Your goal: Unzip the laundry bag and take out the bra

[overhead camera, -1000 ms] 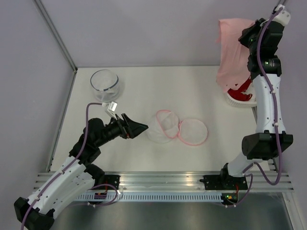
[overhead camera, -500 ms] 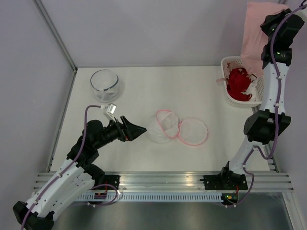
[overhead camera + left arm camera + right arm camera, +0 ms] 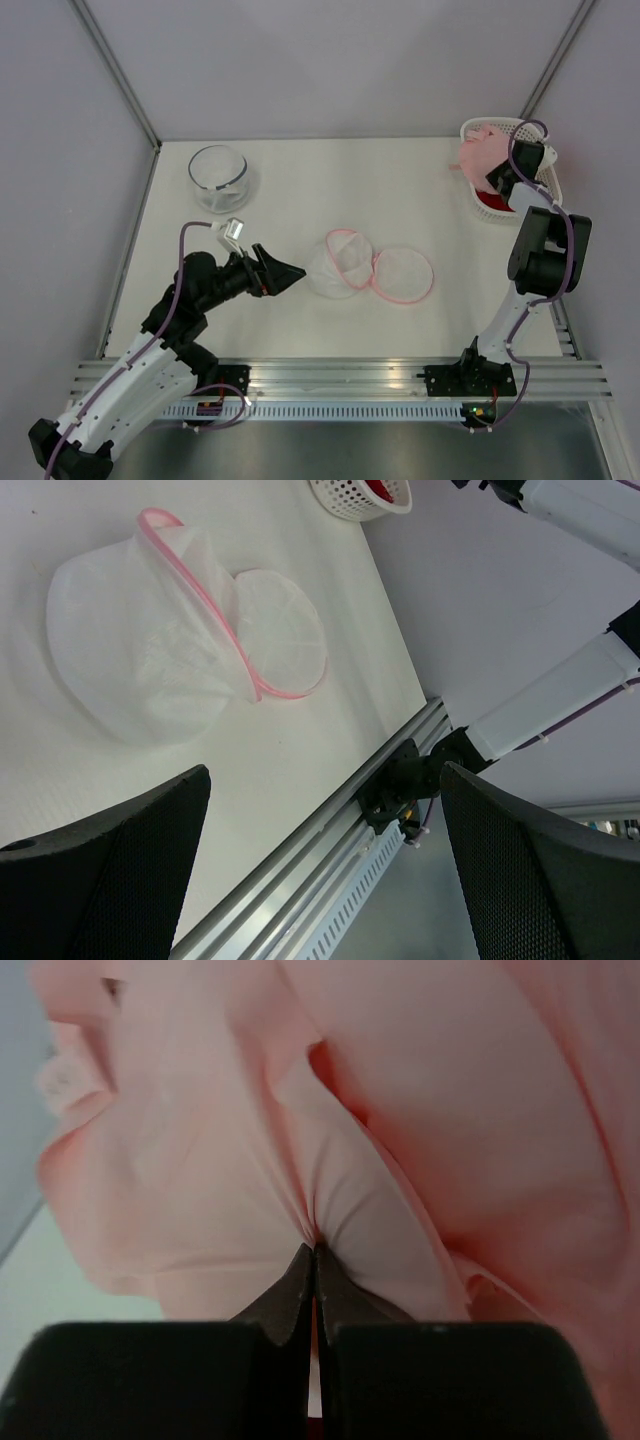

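The left gripper (image 3: pixel 325 780) holds its two black, mesh-textured fingers (image 3: pixel 110 860) spread wide apart. Just ahead, between them, the laundry bag (image 3: pixel 170 650) lies on the white table (image 3: pixel 300 540) (unzipped, both halves open, pink rim showing). Far beyond it, a white lattice basket (image 3: pixel 350 500) holds something red.

Two bags; one each — bra (image 3: pixel 480 155), basket (image 3: pixel 500 121), red garment (image 3: pixel 492 201).

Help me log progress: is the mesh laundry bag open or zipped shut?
Open: the laundry bag lies with its two mesh halves splayed apart, pink rims separated.
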Controlling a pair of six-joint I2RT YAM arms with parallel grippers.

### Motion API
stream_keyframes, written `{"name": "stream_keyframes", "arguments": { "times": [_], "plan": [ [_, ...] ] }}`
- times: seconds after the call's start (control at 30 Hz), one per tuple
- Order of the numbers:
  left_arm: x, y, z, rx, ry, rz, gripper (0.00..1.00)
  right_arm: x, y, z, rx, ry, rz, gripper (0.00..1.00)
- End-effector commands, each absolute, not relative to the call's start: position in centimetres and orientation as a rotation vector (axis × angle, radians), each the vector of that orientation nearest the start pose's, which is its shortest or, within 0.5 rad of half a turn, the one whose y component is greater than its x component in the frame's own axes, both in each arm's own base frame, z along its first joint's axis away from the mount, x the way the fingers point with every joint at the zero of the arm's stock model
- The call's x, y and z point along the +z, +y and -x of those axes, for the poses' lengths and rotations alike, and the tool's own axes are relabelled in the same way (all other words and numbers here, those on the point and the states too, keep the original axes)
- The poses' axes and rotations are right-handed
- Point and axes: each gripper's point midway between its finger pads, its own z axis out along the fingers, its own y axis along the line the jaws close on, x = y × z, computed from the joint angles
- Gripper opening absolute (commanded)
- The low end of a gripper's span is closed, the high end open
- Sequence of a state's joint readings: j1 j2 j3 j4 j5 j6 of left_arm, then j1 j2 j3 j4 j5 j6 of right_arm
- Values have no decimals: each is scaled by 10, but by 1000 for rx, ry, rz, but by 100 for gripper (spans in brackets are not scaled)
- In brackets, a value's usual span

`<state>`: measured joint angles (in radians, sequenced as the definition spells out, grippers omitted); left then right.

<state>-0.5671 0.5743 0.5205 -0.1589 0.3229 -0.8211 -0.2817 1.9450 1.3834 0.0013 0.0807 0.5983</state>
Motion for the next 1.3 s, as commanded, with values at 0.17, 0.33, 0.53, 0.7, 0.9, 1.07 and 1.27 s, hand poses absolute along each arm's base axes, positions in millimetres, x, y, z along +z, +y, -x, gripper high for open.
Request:
{"name": "stream_keyframes", "arguments": {
  "times": [0.17, 0.33, 0.53, 0.7, 0.9, 1.07, 1.27],
  "plan": [
    [230, -217, -171, -1319, 1924, -15, 99, 147, -194, -483, -199, 1729, -1186, 0],
    [225, -216, -168, -1329, 1929, -3, 100, 152, -207, -470, -263, 1687, -1262, 0],
    [227, -214, -168, -1334, 1915, 3, 100, 146, -214, -485, -212, 1730, -1265, 0],
    [229, -214, -166, -1342, 1918, 15, 100, 146, -211, -496, -163, 1742, -1253, 0],
    [246, -211, -160, -1363, 1851, -11, 99, 231, -172, -524, 150, 1649, -986, 92],
    [273, -204, -152, -1366, 1741, -57, 100, 339, -148, -504, 215, 1473, -821, 98],
    [282, -200, -152, -1344, 1702, -66, 100, 396, -84, -465, 324, 1496, -630, 98]
  ]
}}
